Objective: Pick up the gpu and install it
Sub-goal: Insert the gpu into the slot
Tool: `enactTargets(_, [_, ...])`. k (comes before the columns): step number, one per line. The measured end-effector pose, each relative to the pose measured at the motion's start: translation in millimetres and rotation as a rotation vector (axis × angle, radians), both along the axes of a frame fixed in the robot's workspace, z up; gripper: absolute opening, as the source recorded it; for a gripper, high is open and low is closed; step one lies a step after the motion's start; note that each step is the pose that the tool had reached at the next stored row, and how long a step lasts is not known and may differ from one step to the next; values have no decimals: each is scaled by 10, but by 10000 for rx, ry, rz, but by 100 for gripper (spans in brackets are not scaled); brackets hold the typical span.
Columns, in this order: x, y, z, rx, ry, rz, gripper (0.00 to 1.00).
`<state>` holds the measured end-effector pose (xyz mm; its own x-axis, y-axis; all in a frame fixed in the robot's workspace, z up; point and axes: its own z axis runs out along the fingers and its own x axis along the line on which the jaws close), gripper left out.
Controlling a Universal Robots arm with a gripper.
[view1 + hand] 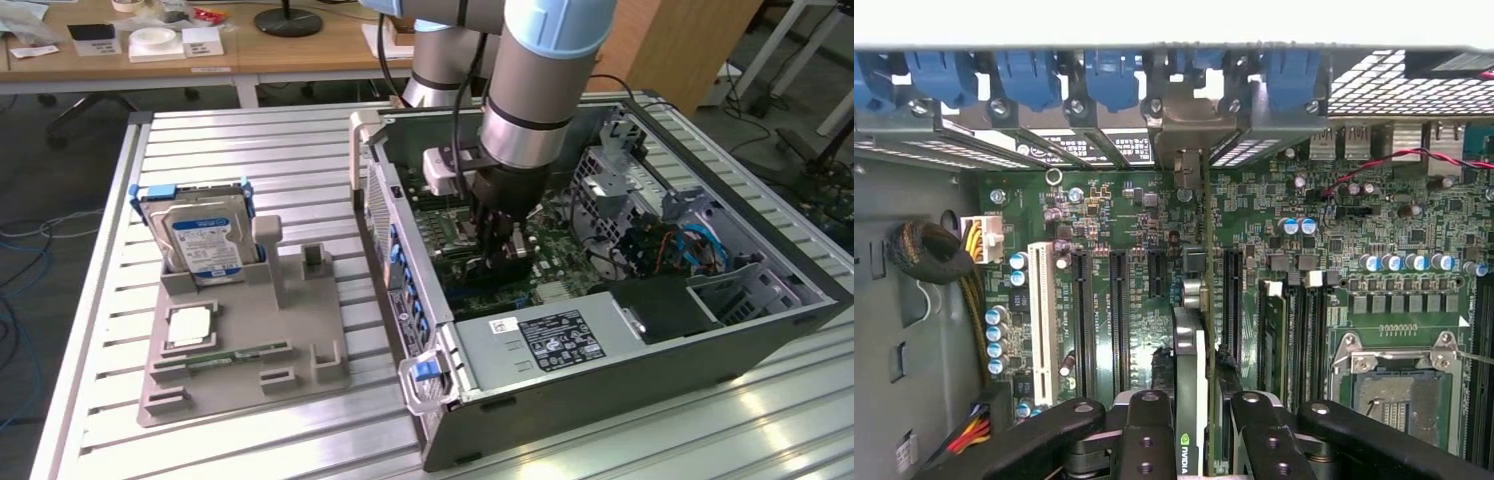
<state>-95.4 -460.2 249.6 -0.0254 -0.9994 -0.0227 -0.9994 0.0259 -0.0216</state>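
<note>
A: Inside the open computer case point(607, 330), in the exterior view, what is the arm point(534, 90) doing?

B: It is reaching straight down into the case. The pincer point(498, 250) is sitting low over the green board point(461, 225) in the middle of the case.

A: What is lying on the surface point(267, 160) beside the case?

B: A grey holder point(240, 340) is sitting toward the exterior view's left. A silver hard drive point(200, 240) with a blue and white label is standing up in it. A small green memory stick point(234, 353) is standing on its long edge near its front.

A: In the wrist view, what is the pincer doing?

B: The pincer point(1189, 440) is partly closed. Its two black fingers point(1144, 440) are squeezing the gpu point(1191, 400) from both sides.

A: Where is the gpu sitting?

B: It is standing on its thin edge, straight up over the green board point(1134, 260), between the long black slots point(1119, 310). Its silver end bracket point(1189, 150) is reaching up to the back wall of the case, under the blue clips point(1034, 75). I cannot tell if it is pushed all the way into a slot.

A: What else is showing there?

B: The square chip socket point(1399, 385) is sitting off to one side, and a bunch of wires point(979, 240) is on the other side.
</note>
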Motion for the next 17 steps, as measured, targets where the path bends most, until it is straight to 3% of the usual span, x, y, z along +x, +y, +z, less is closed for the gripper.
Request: enactTargets(17, [-13,0,-2,-5,3,0,26])
